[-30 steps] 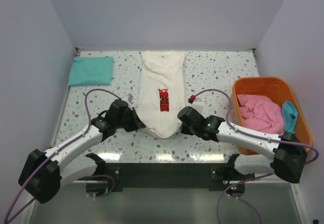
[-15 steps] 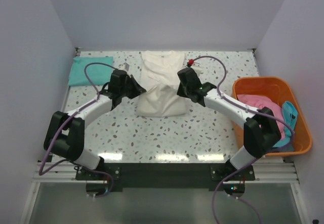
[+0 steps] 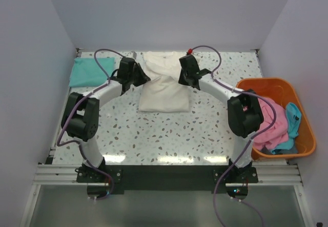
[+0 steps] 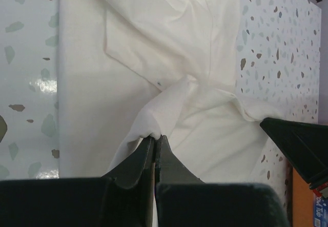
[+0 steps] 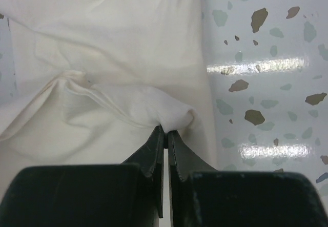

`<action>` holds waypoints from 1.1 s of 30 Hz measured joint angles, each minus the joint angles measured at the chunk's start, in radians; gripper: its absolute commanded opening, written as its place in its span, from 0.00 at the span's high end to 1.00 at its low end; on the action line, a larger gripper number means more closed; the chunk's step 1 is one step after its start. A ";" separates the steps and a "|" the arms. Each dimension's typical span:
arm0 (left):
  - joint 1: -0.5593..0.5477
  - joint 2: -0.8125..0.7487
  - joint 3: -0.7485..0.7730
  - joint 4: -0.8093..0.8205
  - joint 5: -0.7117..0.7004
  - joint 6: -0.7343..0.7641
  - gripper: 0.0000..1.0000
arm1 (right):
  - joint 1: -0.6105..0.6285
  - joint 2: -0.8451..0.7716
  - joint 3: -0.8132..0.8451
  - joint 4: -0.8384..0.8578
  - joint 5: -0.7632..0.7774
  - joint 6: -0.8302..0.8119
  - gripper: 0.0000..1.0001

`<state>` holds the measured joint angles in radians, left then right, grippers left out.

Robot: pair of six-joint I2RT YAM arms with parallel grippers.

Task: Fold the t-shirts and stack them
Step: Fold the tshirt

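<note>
Holding: the left gripper (image 4: 155,138) and the right gripper (image 5: 165,131) are each pinching one fold of the cream t-shirt (image 3: 163,96).
Jaws, left: the two fingers are pressing almost together, clamping a raised pucker of cream cloth on the shirt's left side.
Jaws, right: the two fingers are squeezing narrow in the same way on a pinched ridge of cream cloth on the shirt's right side.
Cloth between them: the fabric is bunching into diagonal creases that run from one grip to the other, and the tip of the right gripper is showing at the right edge of the left wrist view.
Place of the cream t-shirt: it is lying in the middle of the far half of the table (image 3: 154,135), its near part sitting as a flat rectangle and its far part reaching toward the back edge.
Arms (image 3: 82,117): two, both stretching far across the table, one on each side of the cream shirt.
Teal t-shirt (image 3: 92,71): one, lying flat and folded at the far left corner, apart from the cream one.
Orange basket (image 3: 302,129): one, sitting at the right edge of the table.
Pink t-shirt (image 3: 269,122): one, lying crumpled inside the basket, partly hiding behind the right arm's elbow.
Blue t-shirt (image 3: 293,115): one, lying in the basket beside the pink one, on its right and near sides.
Count of shirts: five are showing, two on the table and three in the basket.
</note>
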<state>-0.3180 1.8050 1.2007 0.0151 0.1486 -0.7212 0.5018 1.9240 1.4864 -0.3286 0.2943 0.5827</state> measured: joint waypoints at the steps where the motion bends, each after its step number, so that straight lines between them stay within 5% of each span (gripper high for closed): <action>1: 0.003 0.014 0.012 -0.003 -0.004 0.003 1.00 | -0.003 0.006 0.006 0.000 -0.002 -0.004 1.00; 13: 0.037 0.168 0.113 -0.023 -0.041 0.010 0.95 | -0.026 0.132 0.093 0.007 -0.054 -0.034 0.99; 15: 0.042 0.192 0.128 -0.025 -0.039 0.016 0.74 | -0.026 0.151 0.107 0.005 -0.055 -0.034 0.85; 16: 0.044 0.203 0.134 -0.025 -0.036 0.025 0.47 | -0.027 0.160 0.116 0.002 -0.054 -0.034 0.69; 19: 0.048 0.217 0.139 -0.028 -0.025 0.034 0.24 | -0.030 0.177 0.145 -0.018 -0.054 -0.031 0.45; 22: 0.050 0.214 0.139 -0.029 -0.020 0.045 0.00 | -0.032 0.177 0.168 -0.030 -0.055 -0.039 0.35; 23: 0.050 0.209 0.136 -0.030 -0.019 0.049 0.00 | -0.032 0.177 0.170 -0.031 -0.059 -0.042 0.32; 26: 0.050 0.164 0.102 -0.033 -0.017 0.056 0.00 | -0.032 0.160 0.155 -0.046 -0.077 -0.040 0.02; 33: 0.050 -0.138 -0.157 -0.038 -0.016 0.064 0.00 | -0.032 -0.109 -0.186 -0.042 -0.146 -0.002 0.01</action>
<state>-0.2684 1.6669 1.0439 -0.0227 0.1329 -0.6575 0.4702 1.8149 1.3003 -0.3706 0.1486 0.5804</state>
